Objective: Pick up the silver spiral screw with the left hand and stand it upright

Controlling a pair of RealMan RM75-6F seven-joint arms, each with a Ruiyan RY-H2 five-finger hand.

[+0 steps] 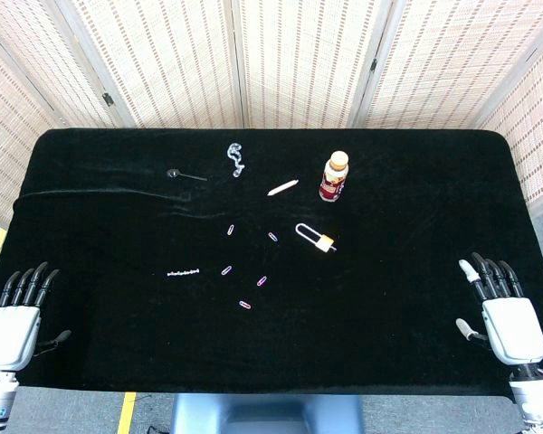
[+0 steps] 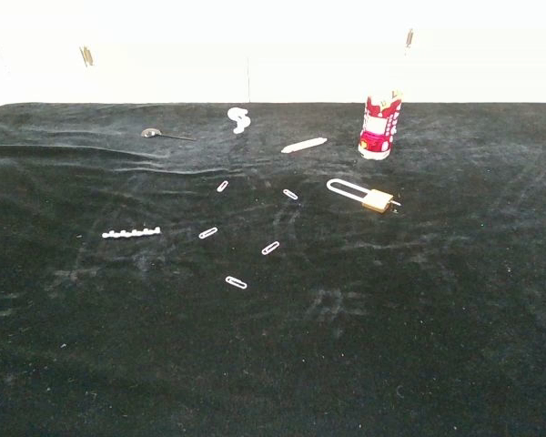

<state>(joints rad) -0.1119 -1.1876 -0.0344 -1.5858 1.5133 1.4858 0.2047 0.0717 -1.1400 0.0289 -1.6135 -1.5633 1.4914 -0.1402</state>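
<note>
Left robot hand (image 1: 16, 318) sat at the surface's (image 1: 100, 226) near-left edge, fingers apart, holding nothing. Silver spiral screw (image 1: 183, 271) lay flat, left of centre, well apart from that robot hand. Small dark spoon (image 1: 183, 174) sat further back. Paper clips (image 1: 226, 269) were scattered mid-surface; padlock (image 1: 313, 236) just right of them, bottle (image 1: 335, 176) upright behind it. Right robot hand (image 1: 500, 310) sat at near-right edge, fingers spread, empty.

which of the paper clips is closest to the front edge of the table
The paper clip lowest in the head view, lying below and right of the screw. The other four lie farther back, toward the padlock and bottle.
</note>
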